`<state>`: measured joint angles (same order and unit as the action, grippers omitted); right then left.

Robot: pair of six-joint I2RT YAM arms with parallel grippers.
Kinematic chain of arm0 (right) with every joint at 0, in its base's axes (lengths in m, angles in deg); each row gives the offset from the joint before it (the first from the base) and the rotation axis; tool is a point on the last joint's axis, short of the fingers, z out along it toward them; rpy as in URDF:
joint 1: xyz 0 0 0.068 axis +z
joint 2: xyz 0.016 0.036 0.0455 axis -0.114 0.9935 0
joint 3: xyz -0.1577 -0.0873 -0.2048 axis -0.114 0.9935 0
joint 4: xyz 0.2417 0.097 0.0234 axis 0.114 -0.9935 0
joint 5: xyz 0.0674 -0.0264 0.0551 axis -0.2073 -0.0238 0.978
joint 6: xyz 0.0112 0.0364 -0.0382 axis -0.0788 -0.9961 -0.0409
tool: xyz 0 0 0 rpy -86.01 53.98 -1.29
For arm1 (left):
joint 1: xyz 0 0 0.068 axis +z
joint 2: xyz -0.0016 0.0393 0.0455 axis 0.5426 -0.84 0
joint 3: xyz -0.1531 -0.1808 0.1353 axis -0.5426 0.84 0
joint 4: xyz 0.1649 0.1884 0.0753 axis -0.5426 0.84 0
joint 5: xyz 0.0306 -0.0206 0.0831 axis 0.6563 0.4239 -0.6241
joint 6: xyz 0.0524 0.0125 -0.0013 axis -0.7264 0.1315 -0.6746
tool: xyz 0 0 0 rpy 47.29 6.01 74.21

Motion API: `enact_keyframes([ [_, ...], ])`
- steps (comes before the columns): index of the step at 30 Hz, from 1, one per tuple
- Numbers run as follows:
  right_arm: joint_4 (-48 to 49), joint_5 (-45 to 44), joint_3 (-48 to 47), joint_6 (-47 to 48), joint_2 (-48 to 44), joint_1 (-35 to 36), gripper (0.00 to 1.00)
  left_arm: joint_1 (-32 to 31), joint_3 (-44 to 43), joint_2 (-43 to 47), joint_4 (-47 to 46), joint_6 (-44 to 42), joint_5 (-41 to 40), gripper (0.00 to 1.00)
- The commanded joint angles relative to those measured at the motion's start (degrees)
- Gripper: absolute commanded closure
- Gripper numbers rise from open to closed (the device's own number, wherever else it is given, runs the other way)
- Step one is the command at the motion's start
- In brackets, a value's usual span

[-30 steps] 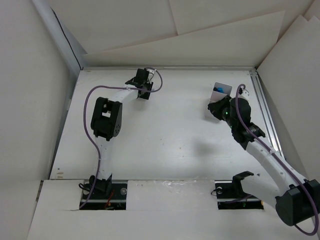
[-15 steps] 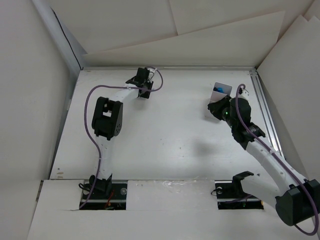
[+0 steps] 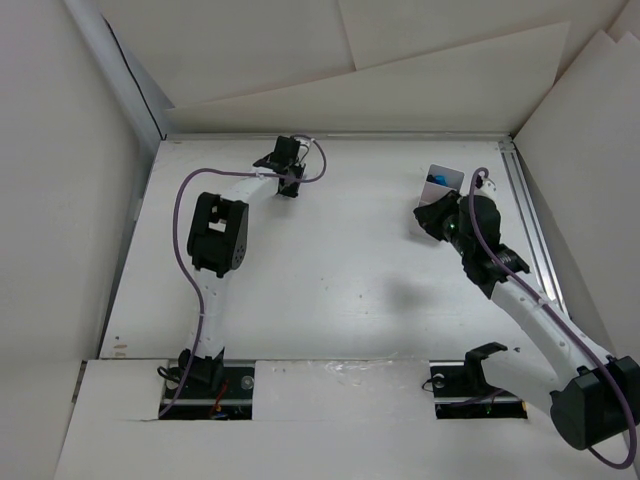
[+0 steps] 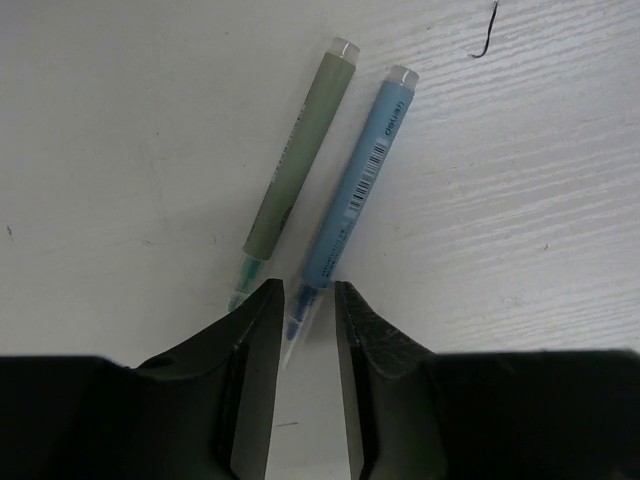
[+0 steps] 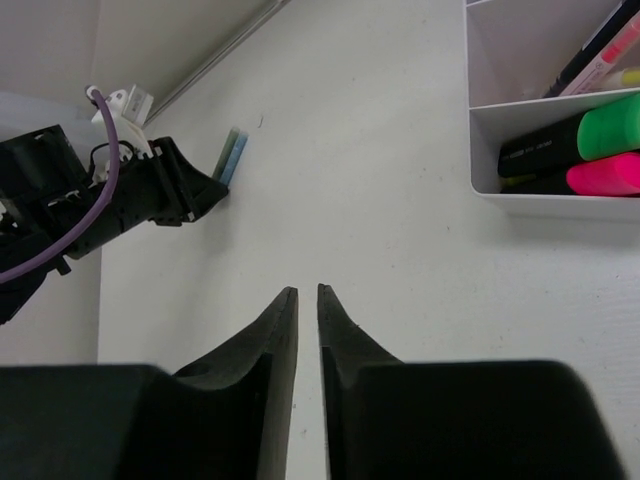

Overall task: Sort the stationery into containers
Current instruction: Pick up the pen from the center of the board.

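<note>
Left pincer (image 4: 306,290): jaws a narrow gap apart, coming up from the bottom centre of the left wrist frame. They straddle the writing tip of the blue pen (image 4: 355,190), with a sliver of worktop (image 4: 120,120) visible on both sides of the tip, so no clamp on it

Blue pen lies flat, running from between the jaws diagonally to the upper right, cap end at top centre, barcode strip facing up

Green-grey pen (image 4: 295,165) lies just beside it on the left, roughly parallel. The caps are near each other, and I can't tell if the barrels touch. Its tip sits just outside the left jaw, not in the gap

Small dark thread (image 4: 485,35) on the worktop in the upper right corner, well clear of both pens

Top view: left pincer (image 3: 285,165) is upper centre-left near the far edge, and the pens are too small to make out there

Right pincer (image 5: 305,292): nearly closed, thin slit between the tips, nothing in it. It sits over bare worktop at the bottom centre of the right wrist frame

Box (image 5: 560,205) is at the upper right of that frame, apart from the right pincer. The lower compartment holds a green-ended highlighter (image 5: 600,130) above a pink-ended highlighter (image 5: 605,175), both black-bodied and lying flat. The compartment above holds a black stick and a pale pink one at the frame edge

Top view: box (image 3: 443,178) is upper right, with the right pincer (image 3: 432,215) just below it

The right wrist view also shows the left arm at upper left, with the two pens poking out beside its pincer
</note>
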<state>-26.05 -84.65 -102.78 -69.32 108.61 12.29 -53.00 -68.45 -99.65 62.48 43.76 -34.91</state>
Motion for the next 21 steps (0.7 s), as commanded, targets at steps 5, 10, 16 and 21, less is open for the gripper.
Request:
enact_keyframes([
  [5,2.22,0.33,-2.59,0.80,-0.25,0.42,0.71,0.01,-0.91,-0.55,1.82,-0.70,0.82,0.80],
  [10,2.22,0.33,-2.59,0.80,-0.25,0.42,0.68,-1.74,-0.38,-0.02,1.82,-0.70,0.82,0.89],
  [16,2.22,0.86,-2.59,0.80,-0.25,0.42,0.60,-3.41,0.32,3.66,-0.71,5.69,6.68,0.97],
  [21,2.22,0.24,-3.12,1.95,-0.25,0.42,0.51,-4.47,6.99,12.10,-9.06,13.88,14.08,0.97],
])
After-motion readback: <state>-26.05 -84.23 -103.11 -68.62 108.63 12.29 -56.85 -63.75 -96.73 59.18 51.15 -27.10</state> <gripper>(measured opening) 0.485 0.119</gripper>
